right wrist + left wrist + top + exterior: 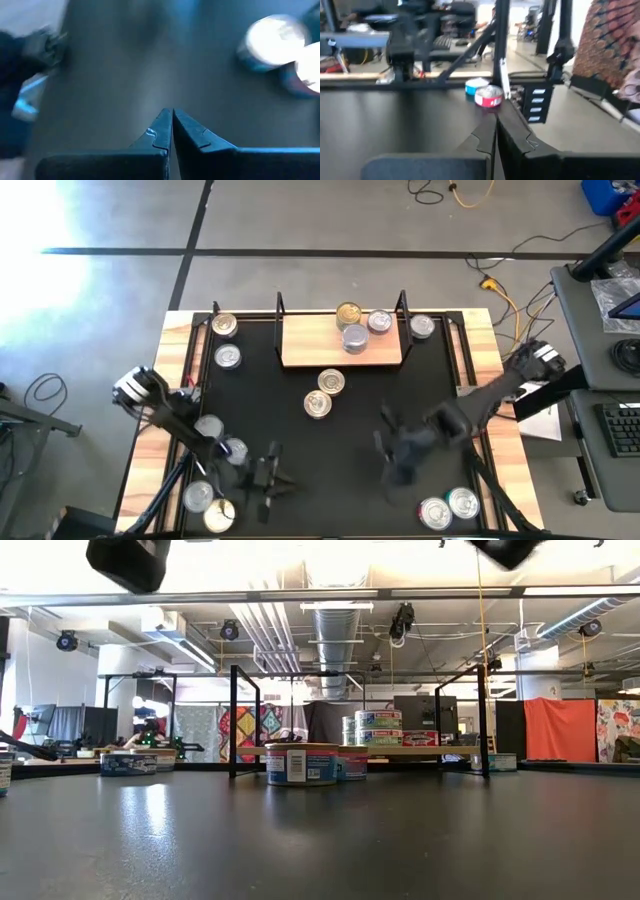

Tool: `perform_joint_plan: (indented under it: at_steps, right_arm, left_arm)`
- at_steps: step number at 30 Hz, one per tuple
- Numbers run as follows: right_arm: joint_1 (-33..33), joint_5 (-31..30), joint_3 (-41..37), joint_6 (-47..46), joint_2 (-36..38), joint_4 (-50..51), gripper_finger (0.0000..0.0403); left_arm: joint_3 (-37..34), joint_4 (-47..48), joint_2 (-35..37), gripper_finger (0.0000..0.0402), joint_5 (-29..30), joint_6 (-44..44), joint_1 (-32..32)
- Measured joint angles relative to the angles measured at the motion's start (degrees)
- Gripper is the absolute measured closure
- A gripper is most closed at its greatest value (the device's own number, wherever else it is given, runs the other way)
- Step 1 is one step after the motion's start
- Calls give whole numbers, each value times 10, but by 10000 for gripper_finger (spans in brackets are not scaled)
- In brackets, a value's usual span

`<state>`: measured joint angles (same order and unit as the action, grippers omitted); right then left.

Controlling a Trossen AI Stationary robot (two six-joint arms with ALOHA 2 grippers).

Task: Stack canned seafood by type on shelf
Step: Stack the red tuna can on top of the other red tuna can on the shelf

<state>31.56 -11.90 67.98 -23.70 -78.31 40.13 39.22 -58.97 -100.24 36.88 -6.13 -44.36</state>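
Note:
The shelf [340,345] is a light-wood board at the table's far middle, with five tins on it: two stacks of two and a single one. Two tins [331,381] [317,403] stand on the table just in front of it. More tins stand far left [224,325], left [208,427], near left [198,496] and near right [435,513]. My left gripper [275,478] is shut and hovers level over the near left of the table. My right gripper [388,448] is shut and slants down over the near right. Neither gripper holds anything.
One tin [422,327] stands on the table beside the shelf's right end. The shelf's black wire posts [233,720] [485,718] rise at both ends. The two grippers are well apart over the table's near left and near right, with bare black tabletop [340,470] between them.

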Motion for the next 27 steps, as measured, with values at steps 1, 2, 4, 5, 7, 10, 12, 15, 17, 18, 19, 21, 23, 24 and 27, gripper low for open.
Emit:
perform_joint_plan:
  at_steps: [1,2,4,5,7,10,12,15,17,18,19,21,23,24,27]
  right_arm:
    - [22,-1,2,-23,-6,2,394]
    - [43,-1,3,-46,-11,3,394]
    - [83,0,7,-104,-23,17,394]
    - [102,3,8,-136,-29,25,394]
    - [138,26,9,-207,-42,48,394]
    - [188,83,9,-310,-63,52,394]
    - [218,118,8,-367,-85,55,394]
    - [256,162,5,-432,-125,74,394]
    - [275,190,0,-452,-156,82,394]
    - [281,202,-3,-456,-173,79,394]
    - [284,211,-5,-456,-188,72,394]
    - [285,217,-5,-434,-204,46,394]
    - [281,214,-4,-402,-216,13,394]
    - [277,213,-5,-386,-218,6,394]
    - [264,194,-11,-340,-219,9,394]
  left_arm:
    - [16,-1,-18,402,1,-7,-2]
    - [31,-3,-33,402,1,-10,-5]
    - [52,-2,-54,402,1,-15,-11]
    - [62,-2,-62,402,0,-17,-14]
    - [69,-1,-69,402,2,-21,-21]
    - [70,-4,-70,402,21,-35,-30]
    - [61,-4,-70,402,38,-56,-32]
    - [46,-4,-74,402,48,-99,-28]
    - [46,-5,-85,402,48,-123,-19]
    - [46,-6,-92,402,48,-134,-12]
    - [50,-6,-101,402,47,-147,-4]
    - [59,-4,-117,402,40,-165,16]
    - [74,-4,-134,402,13,-173,40]
    - [83,-3,-144,402,3,-175,51]
    - [113,0,-172,398,-21,-171,86]
